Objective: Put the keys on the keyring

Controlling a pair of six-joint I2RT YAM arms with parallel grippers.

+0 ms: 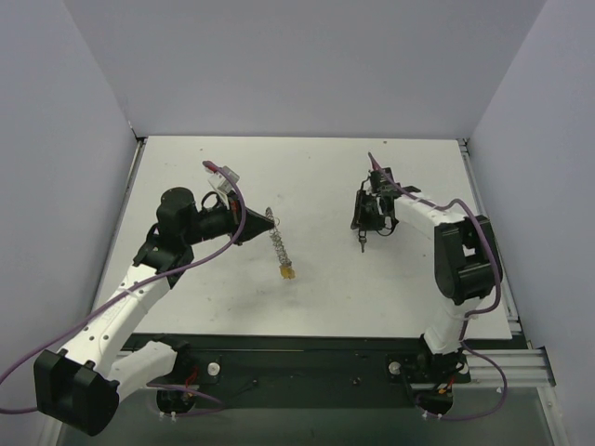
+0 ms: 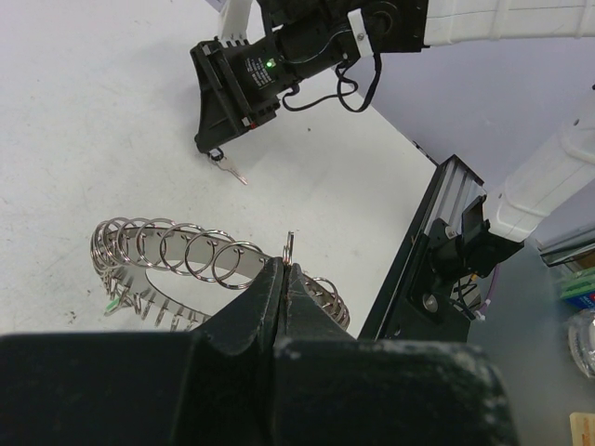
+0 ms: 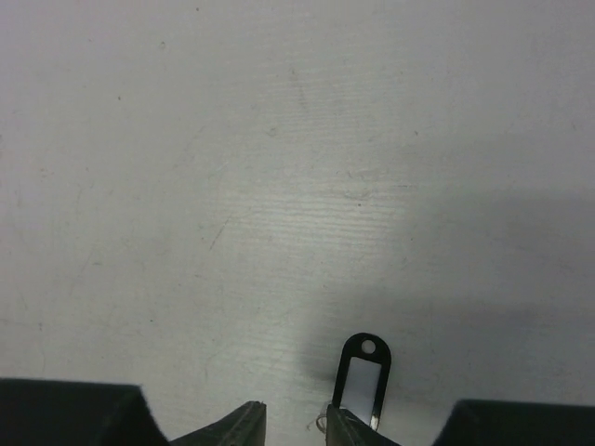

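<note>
My left gripper [image 1: 264, 223] is shut on one loop of the keyring [image 1: 277, 243], a silvery coil that hangs from its tips. A yellow key [image 1: 289, 272] sits at the coil's far end. In the left wrist view the shut gripper [image 2: 286, 265] pinches a thin wire loop, and the keyring [image 2: 177, 249] curves off to the left. My right gripper [image 1: 363, 234] points down at the table. In the right wrist view its fingertips [image 3: 249, 426] stand a little apart, and a black key tag [image 3: 361, 379] lies on the table against the right finger.
The left wrist view shows the right gripper [image 2: 232, 93] with a small metal key [image 2: 230, 170] at its tips. The table's near edge has a black rail [image 1: 307, 348]. Grey walls close in the table on three sides.
</note>
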